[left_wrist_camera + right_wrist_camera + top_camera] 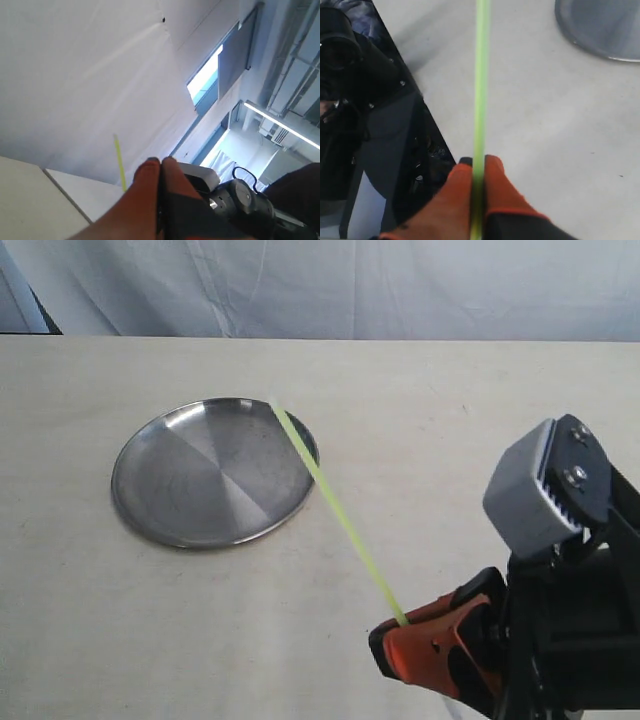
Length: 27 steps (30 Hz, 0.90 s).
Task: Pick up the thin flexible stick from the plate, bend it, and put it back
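One end of the thin flexible stick [335, 505] sits pinched tight in the right gripper [405, 625], the rest crossing the rim of the plate [150, 525]; the left gripper [161, 161] is closed.

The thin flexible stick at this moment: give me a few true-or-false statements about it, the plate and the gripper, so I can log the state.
1. The thin flexible stick lies flat in the plate. False: it is lifted at a slant, and only its free end is over the plate's rim.
2. The right gripper is shut on the stick. True.
3. The stick is bent into an arc. False: it looks straight from the gripper to its free tip.
4. The gripper holds the stick at its middle. False: in the exterior view it grips near one end, and almost the whole length sticks out toward the plate.
5. The plate sits right side up on the table. True.
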Each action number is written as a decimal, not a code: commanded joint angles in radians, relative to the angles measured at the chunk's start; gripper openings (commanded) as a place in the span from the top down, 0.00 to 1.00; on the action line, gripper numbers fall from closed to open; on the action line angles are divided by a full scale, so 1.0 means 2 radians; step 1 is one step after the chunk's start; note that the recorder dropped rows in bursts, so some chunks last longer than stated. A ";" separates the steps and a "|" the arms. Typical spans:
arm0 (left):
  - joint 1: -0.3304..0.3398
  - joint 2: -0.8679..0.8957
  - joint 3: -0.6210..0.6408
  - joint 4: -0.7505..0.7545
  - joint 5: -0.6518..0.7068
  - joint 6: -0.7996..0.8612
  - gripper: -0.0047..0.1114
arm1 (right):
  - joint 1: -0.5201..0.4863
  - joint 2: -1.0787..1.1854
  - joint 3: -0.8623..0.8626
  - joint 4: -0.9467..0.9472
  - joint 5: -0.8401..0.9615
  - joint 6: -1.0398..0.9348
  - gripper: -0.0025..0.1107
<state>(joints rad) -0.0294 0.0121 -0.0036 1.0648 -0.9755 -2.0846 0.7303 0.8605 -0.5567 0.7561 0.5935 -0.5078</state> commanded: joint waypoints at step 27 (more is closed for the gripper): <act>-0.002 0.431 -0.199 0.163 -0.123 0.054 0.44 | 0.005 0.079 0.001 0.215 -0.099 -0.128 0.99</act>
<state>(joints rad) -0.0294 0.8424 -0.3966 1.4337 -1.2090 -1.9850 0.7369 1.0001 -0.5567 1.0874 0.4475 -0.7003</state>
